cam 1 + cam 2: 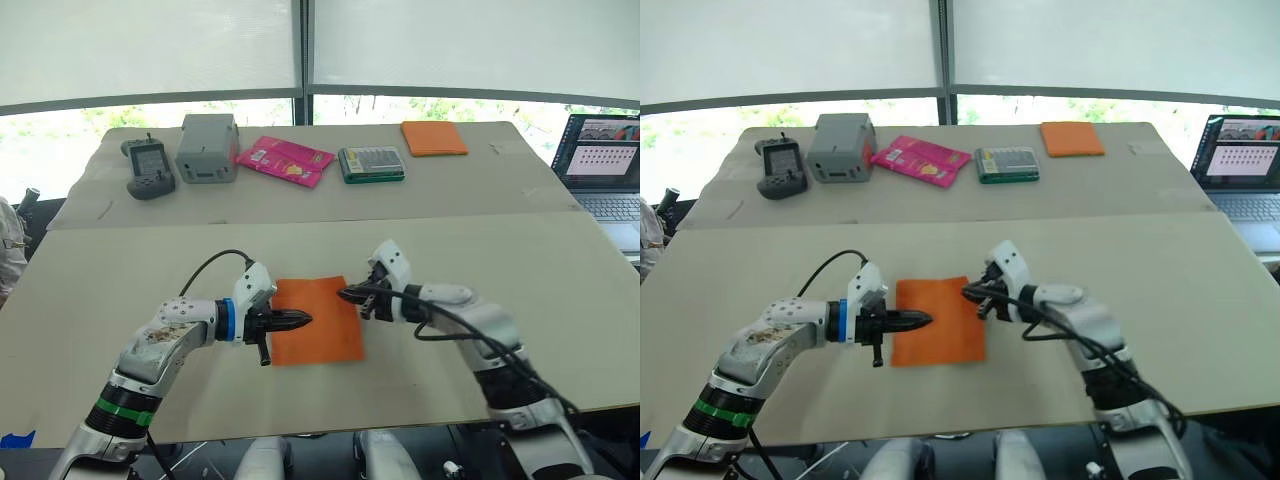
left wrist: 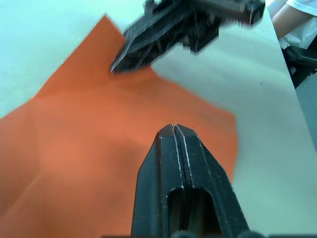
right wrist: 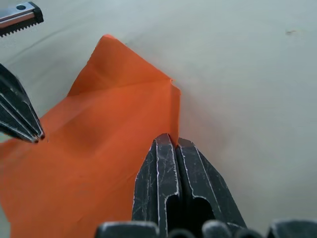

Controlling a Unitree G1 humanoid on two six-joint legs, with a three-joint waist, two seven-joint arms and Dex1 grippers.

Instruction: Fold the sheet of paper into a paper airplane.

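Paper, the orange sheet of paper (image 1: 316, 322), lies flat on the near table (image 1: 520, 270) (between both arms). Left gripper (image 1: 300, 320) presses it, clenched; right gripper (image 1: 347, 294) pinches its edge.

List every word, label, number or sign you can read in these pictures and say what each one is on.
None can be read.
Pink packet: print too small to read.
Laptop screen: rows of small tiles, too small to read.
Handheld controller: screen too small to read.
Sheet of paper: plain, no print.
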